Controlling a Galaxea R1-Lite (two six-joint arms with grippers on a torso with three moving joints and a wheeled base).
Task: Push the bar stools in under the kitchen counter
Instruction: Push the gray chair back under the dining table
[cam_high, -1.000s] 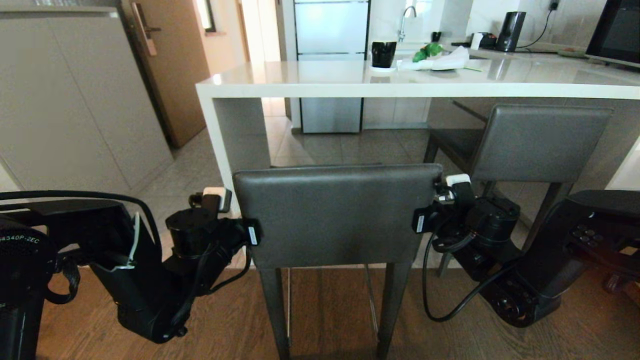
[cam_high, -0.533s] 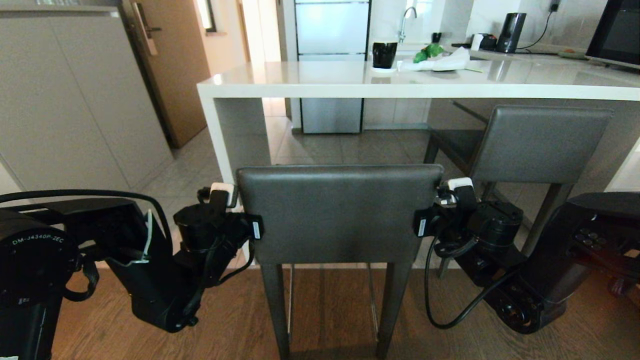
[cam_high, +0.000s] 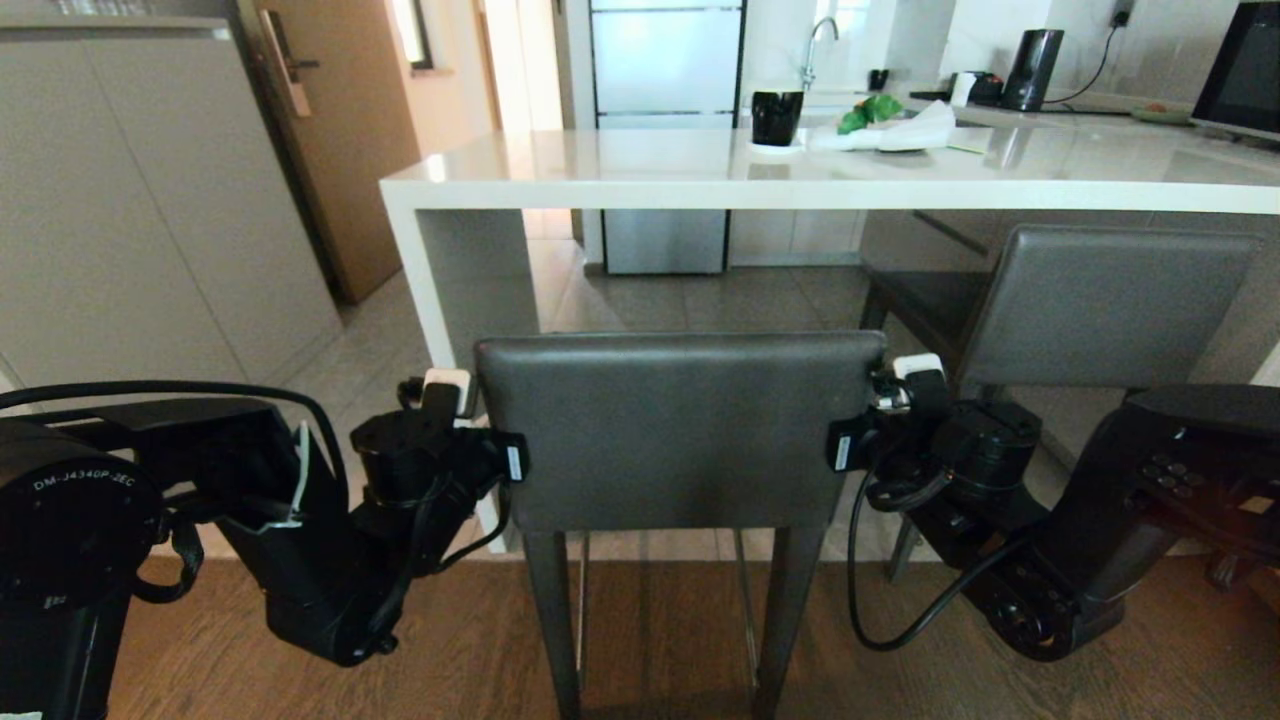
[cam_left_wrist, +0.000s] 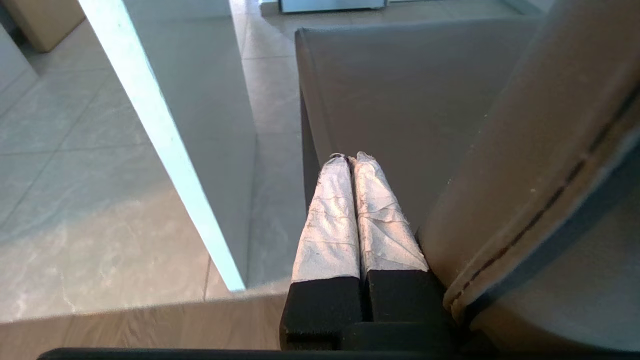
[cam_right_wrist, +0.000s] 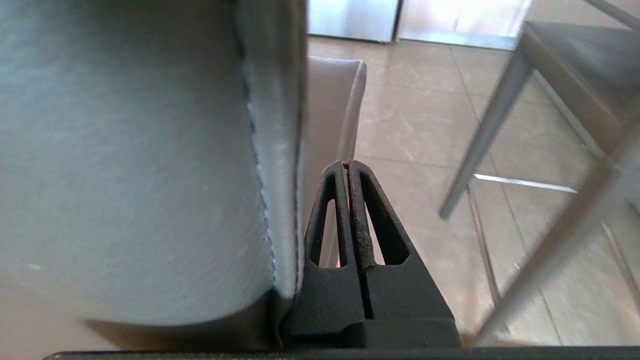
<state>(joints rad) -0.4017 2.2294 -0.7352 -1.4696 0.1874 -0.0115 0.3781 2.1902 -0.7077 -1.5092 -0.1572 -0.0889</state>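
The near bar stool (cam_high: 680, 430) stands in front of me with its dark grey backrest facing me, its seat just short of the kitchen counter (cam_high: 700, 170). My left gripper (cam_left_wrist: 350, 157) is shut on nothing and lies along the left side edge of the backrest (cam_left_wrist: 550, 175). On the other side, my right gripper (cam_right_wrist: 346, 164) is shut and empty, pressed beside the right edge of the backrest (cam_right_wrist: 125, 150). The second bar stool (cam_high: 1100, 305) stands to the right, its seat under the counter top.
The counter's white side panel (cam_high: 425, 290) stands just left of the near stool. A black cup (cam_high: 777, 117) and white cloth (cam_high: 890, 130) lie on the counter. Grey cabinet doors (cam_high: 130, 220) line the left. The second stool's legs (cam_right_wrist: 490, 130) are close to my right gripper.
The whole view has shifted: the counter and the second stool appear nearer, while the near stool keeps its place between my grippers. My left wrist has come in closer to the backrest edge.
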